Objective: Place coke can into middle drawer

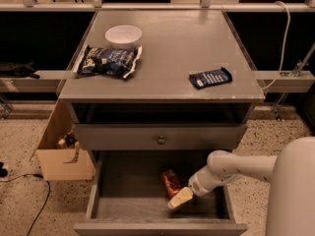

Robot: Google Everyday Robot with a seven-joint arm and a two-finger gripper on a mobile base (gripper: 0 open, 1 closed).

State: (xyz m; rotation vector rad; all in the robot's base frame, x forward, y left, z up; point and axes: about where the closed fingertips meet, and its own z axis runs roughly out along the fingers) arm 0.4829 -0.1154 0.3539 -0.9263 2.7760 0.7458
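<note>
Gripper (179,198) low inside middle drawer (125,183). Coke can (170,182) lies on the drawer floor just up-left of it, touching or nearly. Clenched or released: released.

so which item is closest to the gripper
The coke can, in the open drawer beside the gripper; the bag, packet and bowl are up on top.

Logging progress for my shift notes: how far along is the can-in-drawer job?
Done: the coke can lies on the floor of the open middle drawer. In hand: the gripper sits low beside the can, inside the drawer. Left: withdrawing the gripper.
</note>
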